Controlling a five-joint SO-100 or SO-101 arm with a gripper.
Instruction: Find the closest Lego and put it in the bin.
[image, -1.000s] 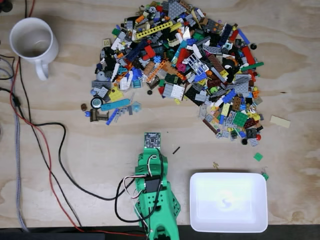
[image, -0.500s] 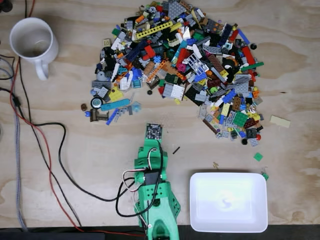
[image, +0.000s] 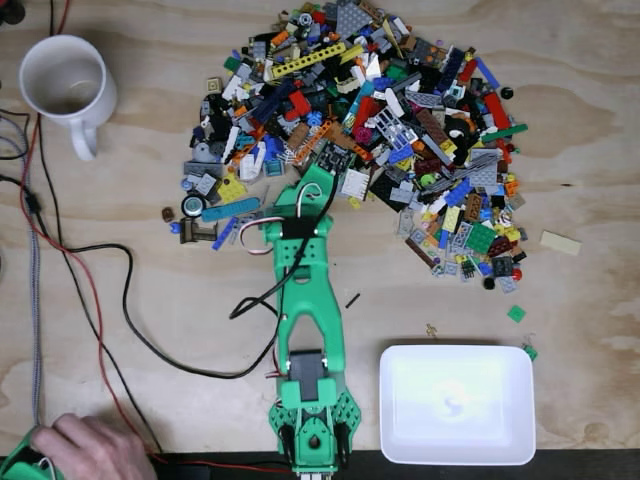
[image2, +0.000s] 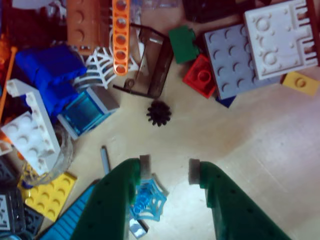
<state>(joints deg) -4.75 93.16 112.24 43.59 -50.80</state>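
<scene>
Fingers of the green two-finger gripper (image2: 169, 172) enter the wrist view from its bottom edge, parted with bare plywood between their pale pads and nothing held, a spread that suits coming down over a small piece. Partly under the finger on the left of that view lies a translucent light-blue spider-web Lego piece (image2: 150, 202), beside the gap, not inside it. Just ahead sits a small black gear-shaped Lego piece (image2: 159, 113), alone on the wood and roughly in line with the gap; by my reading it is the nearest loose piece the hand could close on cleanly. Beyond it stand a smoky transparent panel (image2: 155, 65), a red one-stud brick (image2: 202, 76) and a grey studded plate (image2: 235, 52), with an orange holed beam (image2: 120, 35) and a white web piece (image2: 100, 65) toward the far left.

In the fixed view the green printed arm (image: 305, 330) stretches from the near edge of the plywood table (image: 150, 330) up to the near fringe of the heap of mixed coloured Lego pieces (image: 380, 130), which fills the far middle of the table. The shallow white glossy rectangular bin (image: 457, 403) rests by the near edge, just right of the arm's base, close enough for a short swing once something is gripped; it looks empty. A white handled mug (image: 65, 85) stands at the far left corner, and a person's hand (image: 85, 448) rests at the near left corner, beside black and red cables (image: 100, 300).
</scene>
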